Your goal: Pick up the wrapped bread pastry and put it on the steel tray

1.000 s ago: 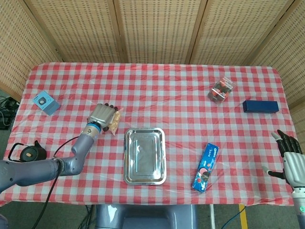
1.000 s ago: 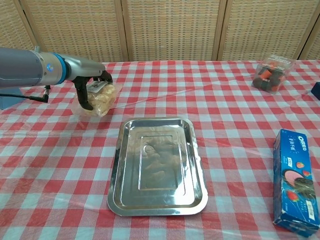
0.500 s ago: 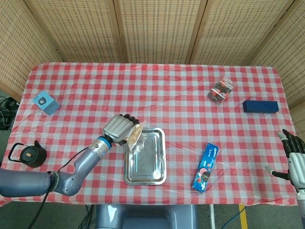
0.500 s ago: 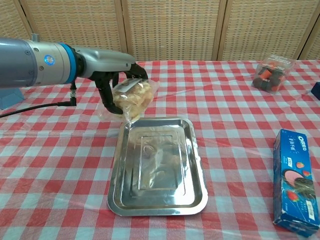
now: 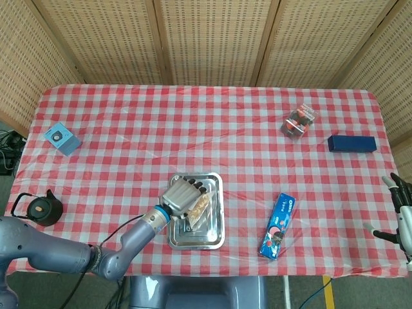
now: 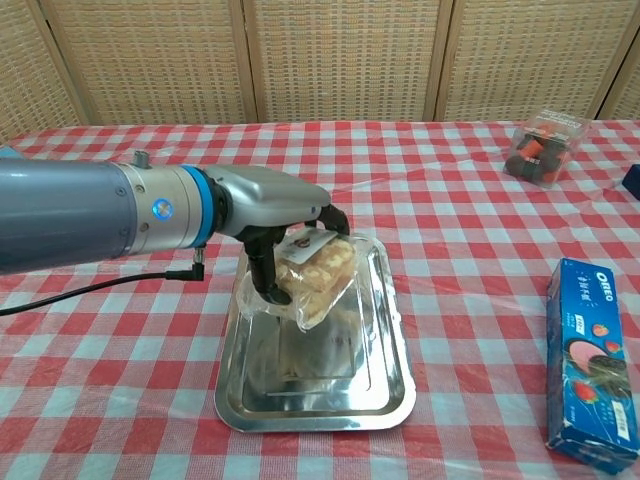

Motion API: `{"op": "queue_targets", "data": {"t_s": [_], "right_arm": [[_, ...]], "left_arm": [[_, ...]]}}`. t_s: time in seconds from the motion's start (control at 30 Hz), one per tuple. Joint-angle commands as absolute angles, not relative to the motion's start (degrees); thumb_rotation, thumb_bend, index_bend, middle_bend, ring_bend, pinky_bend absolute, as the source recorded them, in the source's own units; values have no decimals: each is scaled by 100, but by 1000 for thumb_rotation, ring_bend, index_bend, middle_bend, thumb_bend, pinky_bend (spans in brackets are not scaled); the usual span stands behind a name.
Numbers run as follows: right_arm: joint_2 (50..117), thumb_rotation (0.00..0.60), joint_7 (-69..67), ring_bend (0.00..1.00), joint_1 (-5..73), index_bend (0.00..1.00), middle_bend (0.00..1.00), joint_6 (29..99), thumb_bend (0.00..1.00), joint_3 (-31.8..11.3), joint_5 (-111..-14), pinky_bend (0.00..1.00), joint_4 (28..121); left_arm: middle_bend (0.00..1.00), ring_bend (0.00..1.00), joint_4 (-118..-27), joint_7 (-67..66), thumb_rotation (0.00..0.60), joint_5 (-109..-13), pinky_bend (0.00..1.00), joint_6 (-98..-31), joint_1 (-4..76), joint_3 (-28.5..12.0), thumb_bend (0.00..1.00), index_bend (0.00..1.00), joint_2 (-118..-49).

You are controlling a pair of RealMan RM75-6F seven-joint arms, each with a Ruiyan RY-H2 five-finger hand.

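My left hand (image 5: 181,197) (image 6: 296,252) grips the wrapped bread pastry (image 6: 315,280) (image 5: 198,208), a pale bun in clear plastic. It hangs over the middle of the steel tray (image 6: 380,400) (image 5: 214,237), tilted, with its lower corner close to the tray floor. Whether it touches the tray I cannot tell. My right hand (image 5: 402,219) shows only at the far right edge of the head view, fingers spread and holding nothing, off the table's corner.
A blue Oreo box (image 5: 277,225) (image 6: 592,362) lies right of the tray. A clear pack of dark snacks (image 5: 299,121) (image 6: 541,145) and a dark blue box (image 5: 351,143) sit at the far right. A light blue box (image 5: 62,138) and a black kettle (image 5: 40,208) are at the left.
My left hand has carried the pastry from the table left of the tray rightward and toward the near edge, until it hangs over the tray's middle. The right hand slid slightly further out of view.
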State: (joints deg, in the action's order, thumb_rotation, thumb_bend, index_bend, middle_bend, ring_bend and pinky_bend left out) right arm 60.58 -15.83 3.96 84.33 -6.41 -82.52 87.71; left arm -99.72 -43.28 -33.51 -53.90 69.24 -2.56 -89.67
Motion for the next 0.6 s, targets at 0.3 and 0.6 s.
{"op": "queue_targets", "data": {"t_s": [0.3,0.6], "right_arm": [[6056,600,-1600,0,379,62,0,8490,60,-655,-8285,0,8799],[6064,600,-1561,0,378,62,0,8493,59,-648,-8305,0,8815]], "left_arm": [[0,0,-9690,-4751,600,-3237,35,-5651,6988,-90,114,93,-9391],[0,0,-9705,-4709,600,-3367,0,-5755,6898,-117,34,0,-9408]]}}
